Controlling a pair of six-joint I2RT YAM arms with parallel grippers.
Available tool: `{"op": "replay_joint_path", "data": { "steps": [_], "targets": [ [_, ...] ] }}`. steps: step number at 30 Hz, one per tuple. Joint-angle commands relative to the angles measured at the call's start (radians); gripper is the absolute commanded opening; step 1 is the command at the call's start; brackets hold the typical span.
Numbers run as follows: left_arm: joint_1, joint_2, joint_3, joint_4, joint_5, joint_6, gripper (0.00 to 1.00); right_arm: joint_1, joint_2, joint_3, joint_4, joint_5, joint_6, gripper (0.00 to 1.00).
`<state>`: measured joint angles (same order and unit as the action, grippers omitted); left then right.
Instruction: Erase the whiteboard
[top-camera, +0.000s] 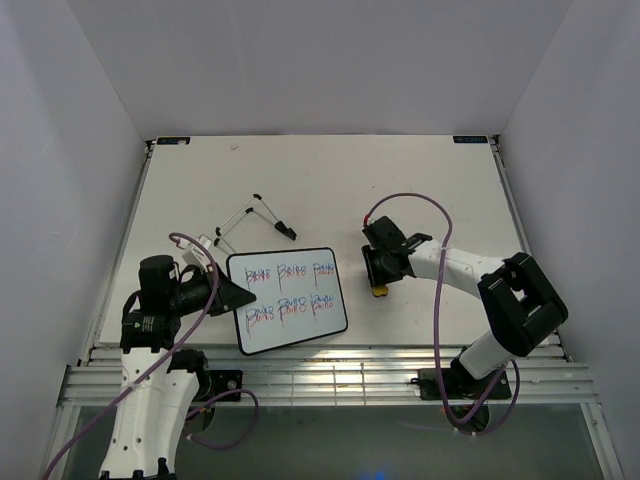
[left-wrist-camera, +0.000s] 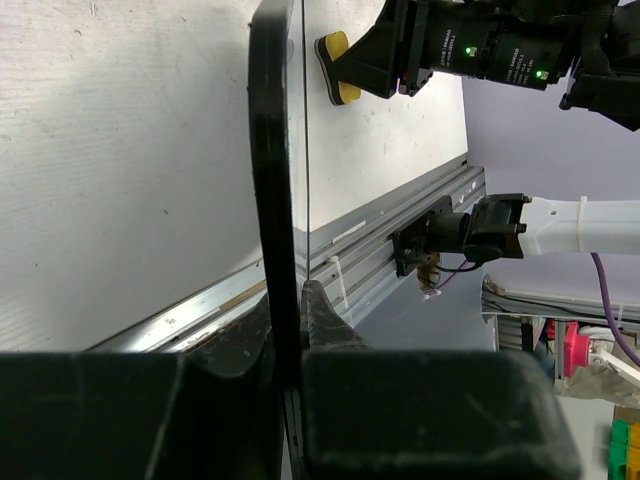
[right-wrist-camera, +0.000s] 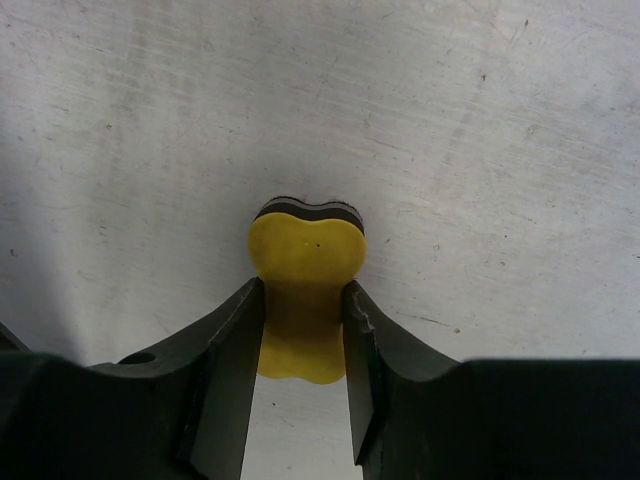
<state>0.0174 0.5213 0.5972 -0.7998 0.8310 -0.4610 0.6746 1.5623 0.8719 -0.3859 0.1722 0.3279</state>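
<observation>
The left gripper is clamped on the left edge of the whiteboard. The whiteboard sits near the front edge of the table, its face covered in red-and-blue writing. Just behind the whiteboard lies a wire stand. Right of the whiteboard and apart from it, the right gripper pinches the yellow eraser at its narrow waist, low over the table.

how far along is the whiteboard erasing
Grips look done: the left gripper clamps the whiteboard by its edge, the right gripper is shut on the yellow eraser. In hand: getting the eraser to the board, which it isn't touching yet. Left: all the wiping; red and blue writing covers the board.
</observation>
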Motion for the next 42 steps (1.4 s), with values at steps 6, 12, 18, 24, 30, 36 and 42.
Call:
{"op": "replay_joint_path", "data": {
  "steps": [6, 12, 18, 24, 30, 36, 42],
  "targets": [
    [-0.002, 0.069, 0.007, 0.161, 0.08, -0.039, 0.0, 0.006, -0.157, -0.002, -0.022, 0.015, -0.004, 0.34],
    [-0.002, 0.141, -0.013, 0.292, 0.169, -0.056, 0.0, 0.023, -0.34, 0.015, 0.091, -0.304, -0.131, 0.3],
    [-0.002, 0.177, -0.02, 0.376, 0.241, -0.054, 0.0, 0.196, -0.309, 0.13, 0.179, -0.383, -0.253, 0.27],
    [-0.002, 0.253, -0.02, 0.412, 0.255, -0.045, 0.0, 0.353, -0.154, 0.304, 0.242, -0.297, -0.323, 0.27],
    [-0.039, 0.316, -0.033, 0.453, 0.263, -0.057, 0.0, 0.367, -0.021, 0.418, 0.265, -0.266, -0.323, 0.27],
    [-0.054, 0.414, -0.037, 0.459, 0.23, -0.068, 0.0, 0.372, 0.088, 0.457, 0.311, -0.27, -0.352, 0.27],
    [-0.069, 0.485, -0.039, 0.458, 0.211, -0.074, 0.0, 0.372, 0.159, 0.509, 0.263, -0.298, -0.348, 0.27]
  ]
}}
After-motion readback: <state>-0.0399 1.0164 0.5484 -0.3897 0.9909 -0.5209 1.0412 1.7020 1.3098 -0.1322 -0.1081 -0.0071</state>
